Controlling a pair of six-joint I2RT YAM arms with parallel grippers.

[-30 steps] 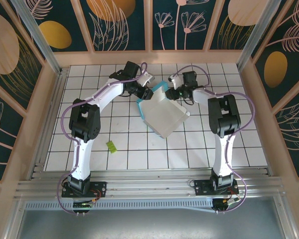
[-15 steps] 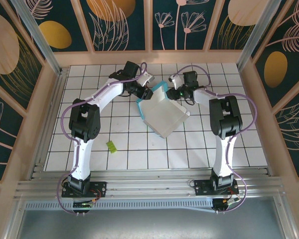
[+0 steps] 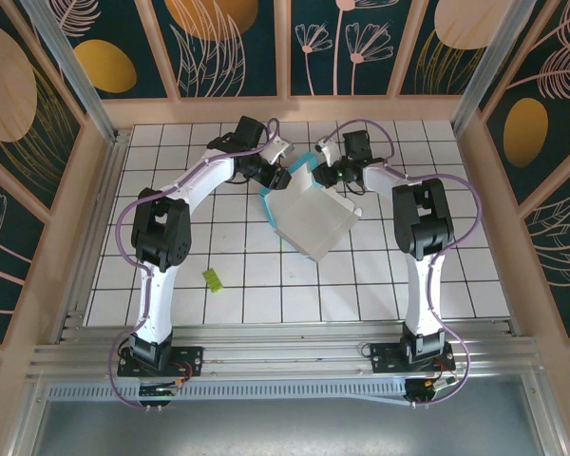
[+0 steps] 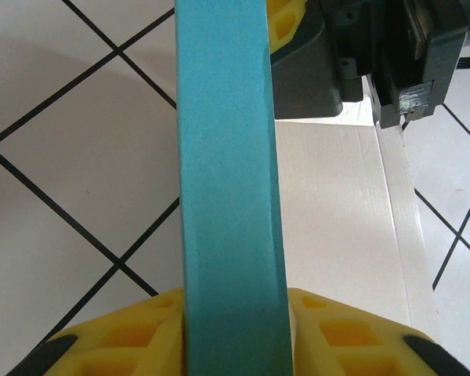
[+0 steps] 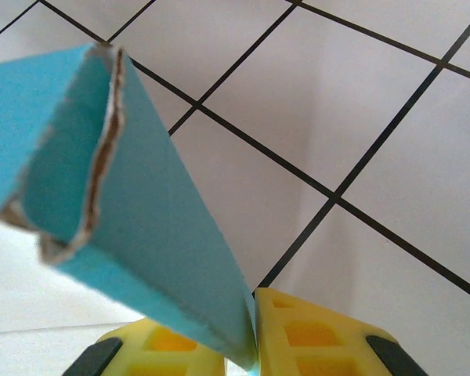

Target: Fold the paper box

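The paper box (image 3: 312,220) lies half-open on the tiled floor at the back centre, white inside with teal edges. My left gripper (image 3: 282,174) is at its far left corner, shut on an upright teal flap (image 4: 227,180) that stands between the yellow fingers (image 4: 117,338). My right gripper (image 3: 321,173) is at the far right corner, shut on another teal flap (image 5: 141,235), which is pinched thin between its yellow fingers (image 5: 321,341). The two grippers are close together, and the right one's dark body (image 4: 376,55) appears in the left wrist view beyond the box's white panel (image 4: 337,211).
A tiny yellow-green scrap (image 3: 211,277) lies on the tiles at the near left. Wooden walls (image 3: 66,218) ring the tiled floor, with a metal rail (image 3: 285,356) along the near edge.
My right gripper has shifted left toward the left gripper and squeezed tighter on its flap. The box's right corner has drawn in slightly. The left arm has held still.
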